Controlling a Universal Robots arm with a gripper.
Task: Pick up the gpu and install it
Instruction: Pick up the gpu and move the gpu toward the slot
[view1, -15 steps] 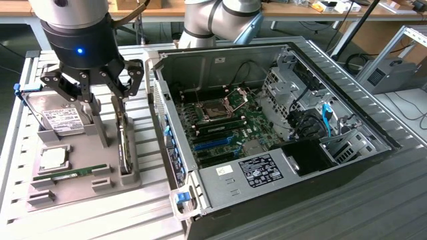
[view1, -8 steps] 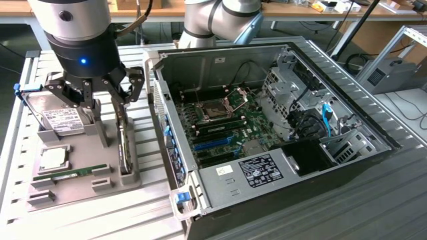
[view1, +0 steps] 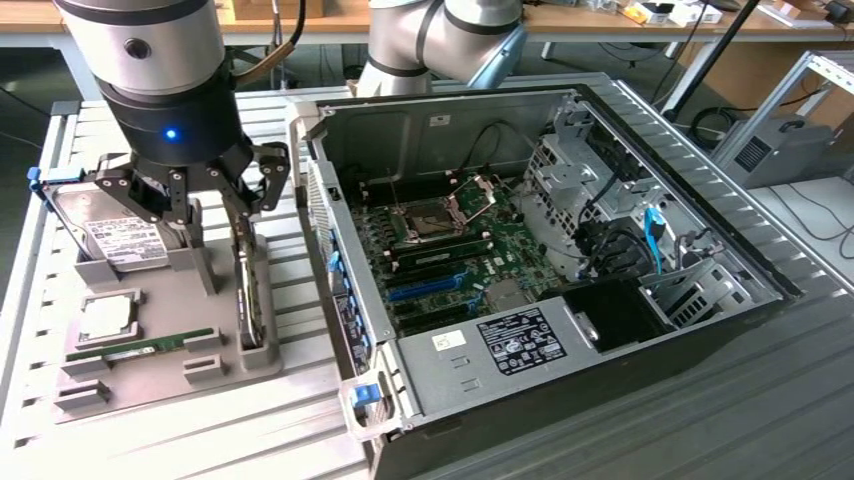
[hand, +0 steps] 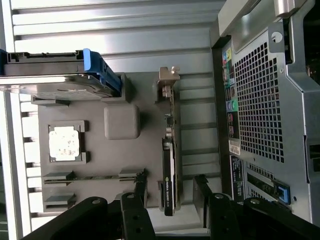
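Observation:
The gpu (view1: 250, 300) stands on its edge in a slot along the grey holder (view1: 158, 290), on the side nearest the computer case. In the wrist view the gpu (hand: 170, 160) is seen edge-on, its silver bracket (hand: 168, 82) at the far end. My gripper (view1: 224, 262) hangs low over the holder and is open. In the wrist view the gripper (hand: 171, 192) has one black finger on each side of the card's near end, with a gap showing on both sides. Nothing is held.
The open computer case (view1: 694, 330) lies at the exterior view's right, motherboard (view1: 441, 250) and blue slot (view1: 427, 288) exposed. The holder (hand: 125, 160) also carries a hard drive (view1: 114, 235), a processor chip (view1: 107, 318) and a memory stick (view1: 140, 345). The case's rear panel (hand: 270, 100) is close beside the gpu.

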